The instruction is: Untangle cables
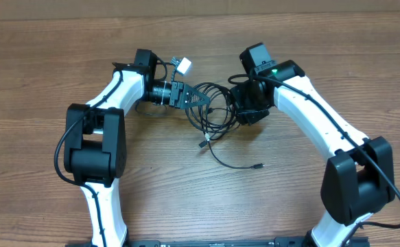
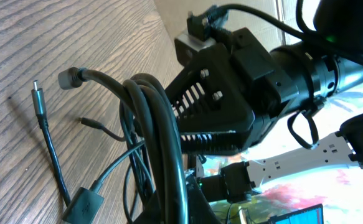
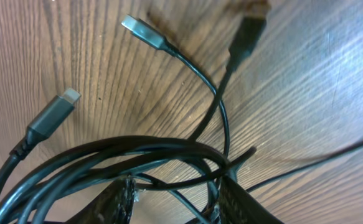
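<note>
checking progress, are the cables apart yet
No, the cables hang looped together in one bundle from the left gripper.

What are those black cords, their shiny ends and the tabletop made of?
Cables: black rubbery or plastic jacket, smooth with a slight sheen, bending freely.
Plug tips: bare silver-grey metal by their glint, in dark sleeves.
Table: wood or wood-look laminate, visible grain.

White arm links (image 1: 117, 88), black joints (image 1: 93, 147)

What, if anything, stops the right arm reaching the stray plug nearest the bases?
Likely nothing, so probably yes. The plug lies alone on the table, with nothing between it and the right gripper. That gripper's jaws stand open around the cables, so it would need to lift clear first.
</note>
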Available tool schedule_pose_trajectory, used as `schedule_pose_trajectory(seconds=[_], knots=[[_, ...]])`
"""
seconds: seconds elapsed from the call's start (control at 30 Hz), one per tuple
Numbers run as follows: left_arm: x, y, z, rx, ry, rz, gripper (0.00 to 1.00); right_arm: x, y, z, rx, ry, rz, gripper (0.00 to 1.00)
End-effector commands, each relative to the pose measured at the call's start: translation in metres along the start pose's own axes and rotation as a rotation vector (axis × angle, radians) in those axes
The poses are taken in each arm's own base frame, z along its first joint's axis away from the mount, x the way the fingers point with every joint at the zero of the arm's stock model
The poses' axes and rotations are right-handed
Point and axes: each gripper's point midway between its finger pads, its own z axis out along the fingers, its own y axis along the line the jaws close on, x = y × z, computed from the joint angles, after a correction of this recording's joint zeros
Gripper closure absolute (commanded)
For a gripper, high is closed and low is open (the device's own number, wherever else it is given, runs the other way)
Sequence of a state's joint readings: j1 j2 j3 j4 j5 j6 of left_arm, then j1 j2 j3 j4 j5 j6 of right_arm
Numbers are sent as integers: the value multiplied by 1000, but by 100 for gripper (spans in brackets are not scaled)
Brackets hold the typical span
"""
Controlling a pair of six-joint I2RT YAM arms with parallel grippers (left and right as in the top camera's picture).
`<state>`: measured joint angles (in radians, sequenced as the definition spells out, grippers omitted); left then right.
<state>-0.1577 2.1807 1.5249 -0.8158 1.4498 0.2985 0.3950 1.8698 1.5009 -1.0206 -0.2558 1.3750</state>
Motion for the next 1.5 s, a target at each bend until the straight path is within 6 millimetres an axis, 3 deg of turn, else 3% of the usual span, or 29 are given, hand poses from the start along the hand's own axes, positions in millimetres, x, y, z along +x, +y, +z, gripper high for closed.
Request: schedule_pose_trajectory(seconds=[0.0,0.17,0.47,0.7,0.73,0.8,1.03,1.07,1.1,1.13,1.27,1.47], knots=[[-7,-9,2,18,-1,36,96,9,-1,1,3,-12,144,56],[-6,-10,2,21,-1,25,96,11,-2,4,10,-58,227,53],[-5,-10,2,24,-1,16,96,-7,-5,3,7,-176,238,73],[-7,-17,2,63,-13,17,96,-10,-7,3,14,-197,239,78],[-7,-17,2,62,-13,17,96,-10,-7,3,15,-197,240,81],[-7,-17,2,62,-12,17,96,-10,-7,3,15,-197,227,96],[-4,-4,2,-10,8,16,96,-5,8,0,-32,-46,-190,96],[-2,1,1,-39,18,13,96,-5,11,-3,-60,17,-284,96],[-2,1,1,-41,19,13,96,-2,17,-13,-158,139,-520,96],[-2,1,1,-41,19,13,96,-1,18,-18,-196,178,-587,96],[-2,1,1,-43,19,14,96,-6,15,-34,-306,272,-737,96],[-2,1,1,-43,19,13,96,-29,-5,-40,-281,251,-841,96]])
